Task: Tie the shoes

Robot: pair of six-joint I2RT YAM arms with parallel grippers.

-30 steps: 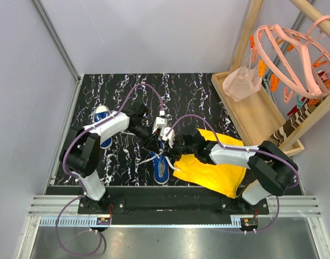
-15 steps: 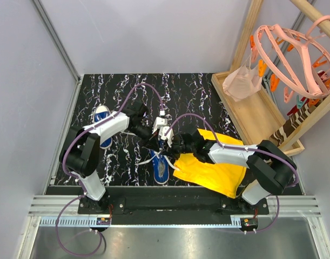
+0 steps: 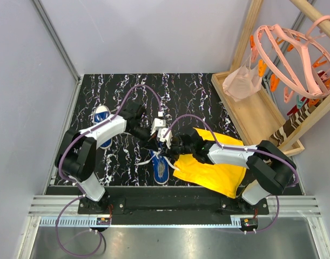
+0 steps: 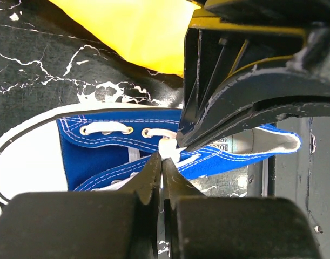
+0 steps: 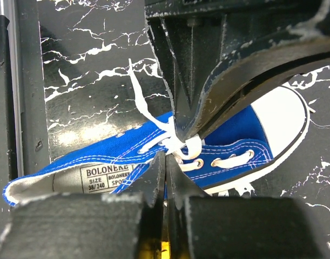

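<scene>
Left claw [image 4: 162, 164] had closed, tips meeting the shut right claw [image 5: 165, 162] over the shoe's [image 4: 100, 151] lace [image 5: 140, 105]; any grip hidden; cloth [image 4: 137, 32] edge lay just beside.

Near shoe [image 3: 160, 171] lies just left of cloth [image 3: 213, 174].

We count two blue sneakers. The first sneaker [image 3: 160, 169] lies just beside the yellow cloth [image 3: 213, 174], on its left-arm side. The second sneaker [image 3: 102, 114] is well apart from the cloth on that same side, partly under an arm. We see one yellow cloth. We count two arms, the left arm [image 3: 108, 127] and the right arm [image 3: 229, 155], and each carries one gripper: the left gripper [image 4: 162, 162] and the right gripper [image 5: 165, 159]. Beyond the cloth's far right side we find one wooden tray [image 3: 254, 116], one round pink clip hanger [image 3: 294, 59] and one pale pink bag [image 3: 240, 82]. We cannot count the hanger's small orange pegs.
</scene>
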